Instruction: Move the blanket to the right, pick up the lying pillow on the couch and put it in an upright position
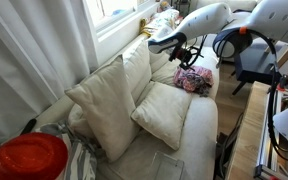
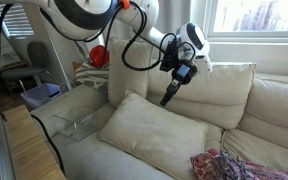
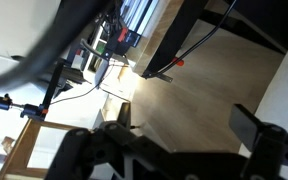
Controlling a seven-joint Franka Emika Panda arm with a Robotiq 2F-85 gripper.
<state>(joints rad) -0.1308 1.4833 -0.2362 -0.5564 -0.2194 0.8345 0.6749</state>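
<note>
Fingers (image 3: 256, 135): two dark pads at the bottom of the wrist view, spread wide, nothing between them. Beyond them that camera sees wood floor, cables, furniture and what looks like a strip of the couch.

Black two-finger gripper (image 2: 167, 98): angled down toward 7 o'clock, hanging in the air in front of the couch back. Touches nothing.

Lying pillow, a cream square fabric cushion (image 2: 149, 128): flat on the seat, at 6 to 7 o'clock of the gripper and near it. In an exterior view (image 1: 169, 112) it rests against two upright cream cushions (image 1: 109, 100).

Crumpled pink and multicoloured blanket (image 2: 239, 165): on the seat at 4 o'clock of the gripper, right next to the pillow.

Cream upholstered couch (image 2: 274, 110): soft seat, will give under pressure.

Clear plastic bin (image 2: 79, 122): on the seat end at 9 o'clock of the pillow.

Handling, my judgement: the pillow looks light, soft and floppy, not fragile. It will sag from any single grip. Best hold is probably a corner or the seamed edge nearest the gripper, pinching cover plus some filling so the fabric does not slip. Lift that edge and lean the pillow on the couch back.
</note>
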